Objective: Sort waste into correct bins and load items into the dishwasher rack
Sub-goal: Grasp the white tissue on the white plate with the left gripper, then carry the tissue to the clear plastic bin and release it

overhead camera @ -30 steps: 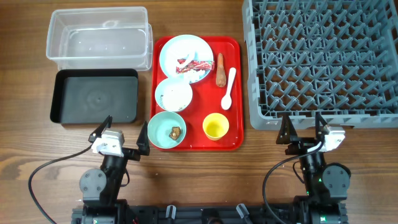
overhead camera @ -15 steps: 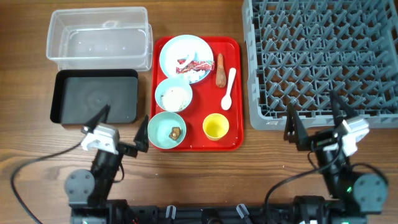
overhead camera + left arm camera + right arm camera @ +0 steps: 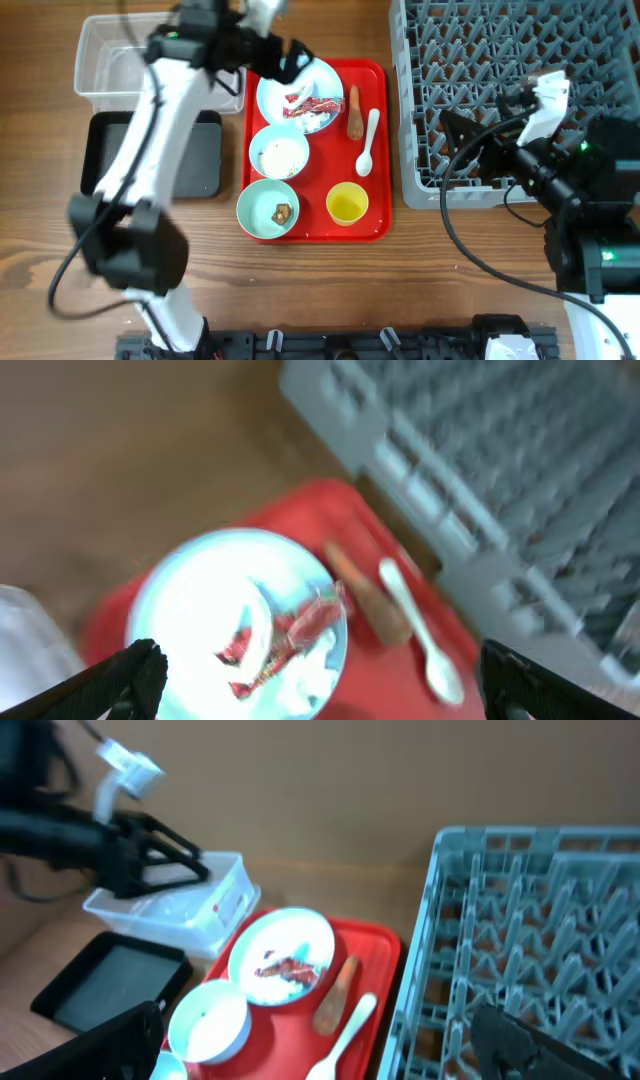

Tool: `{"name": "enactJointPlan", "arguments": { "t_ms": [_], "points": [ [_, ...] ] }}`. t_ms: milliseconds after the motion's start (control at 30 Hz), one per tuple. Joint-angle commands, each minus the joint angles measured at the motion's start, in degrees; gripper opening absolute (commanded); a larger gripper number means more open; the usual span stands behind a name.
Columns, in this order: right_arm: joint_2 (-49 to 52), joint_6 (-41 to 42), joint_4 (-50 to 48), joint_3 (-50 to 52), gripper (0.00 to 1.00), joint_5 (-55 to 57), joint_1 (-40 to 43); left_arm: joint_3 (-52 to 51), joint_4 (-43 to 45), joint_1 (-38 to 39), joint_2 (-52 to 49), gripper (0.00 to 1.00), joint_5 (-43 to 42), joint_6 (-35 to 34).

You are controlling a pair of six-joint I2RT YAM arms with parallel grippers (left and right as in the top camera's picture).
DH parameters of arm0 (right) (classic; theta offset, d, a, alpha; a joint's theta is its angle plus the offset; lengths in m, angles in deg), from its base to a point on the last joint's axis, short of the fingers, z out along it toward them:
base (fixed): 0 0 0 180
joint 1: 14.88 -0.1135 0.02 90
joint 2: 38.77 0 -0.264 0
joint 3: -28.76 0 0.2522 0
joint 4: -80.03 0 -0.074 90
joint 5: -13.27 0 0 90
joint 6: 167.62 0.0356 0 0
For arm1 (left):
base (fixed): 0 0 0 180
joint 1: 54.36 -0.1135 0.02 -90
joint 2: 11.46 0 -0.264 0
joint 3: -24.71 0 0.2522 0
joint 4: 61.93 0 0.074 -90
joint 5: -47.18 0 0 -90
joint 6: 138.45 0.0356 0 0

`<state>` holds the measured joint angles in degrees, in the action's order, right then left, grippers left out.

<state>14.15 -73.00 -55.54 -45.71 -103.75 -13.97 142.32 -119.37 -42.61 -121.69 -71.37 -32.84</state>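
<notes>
Left gripper (image 3: 280,58), jaws spread, hovers over the red wrapper (image 3: 305,104) on the top plate (image 3: 322,78) of the red tray (image 3: 376,205); likely light, crinkly, slippery film, so pinch a raised fold mid-strip; right gripper (image 3: 462,150) jaws spread, empty, at the rack (image 3: 520,60).

Brown wooden counter (image 3: 400,290) with streaked grain spreads beneath the left jaws and the right jaws. Beyond the right jaws, a plain tan wall (image 3: 330,780) rises. Soft, even light.

A brown wooden table (image 3: 330,290) has a black cable (image 3: 447,232) curving over its near right part.
</notes>
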Motion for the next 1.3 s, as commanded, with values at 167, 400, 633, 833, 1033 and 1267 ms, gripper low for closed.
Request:
{"name": "enactJointPlan", "arguments": {
  "t_ms": [167, 400, 633, 833, 1033, 1267],
  "points": [
    [5.6, 0.1, 2.9, -1.1, 1.00, -1.4, -0.3, 1.2, -3.3, 1.7, -16.6, 1.00, 1.4, 7.4],
    [7.6, 0.0, 4.1, -1.1, 1.00, -1.4, -0.3, 1.2, 0.4, 6.0, -21.8, 1.00, 15.6, 8.3],
    [7.6, 0.0, 4.2, -1.1, 1.00, -1.4, -0.3, 1.2, 2.7, 6.1, -24.8, 0.28, 15.6, 9.7],
    [7.6, 0.1, 4.1, -1.1, 1.00, -1.4, -0.3, 1.2, 3.3, 6.1, -23.9, 0.04, 15.6, 8.2],
    [7.6, 0.0, 4.5, -1.1, 1.00, -1.4, -0.3, 3.5, 3.8, 3.8, -12.2, 0.04, 15.6, -10.0],
    [7.6, 0.1, 4.6, -1.1, 1.00, -1.4, -0.3, 3.4, 3.4, -4.8, -0.6, 0.04, 19.2, -19.1]
  ]
}}
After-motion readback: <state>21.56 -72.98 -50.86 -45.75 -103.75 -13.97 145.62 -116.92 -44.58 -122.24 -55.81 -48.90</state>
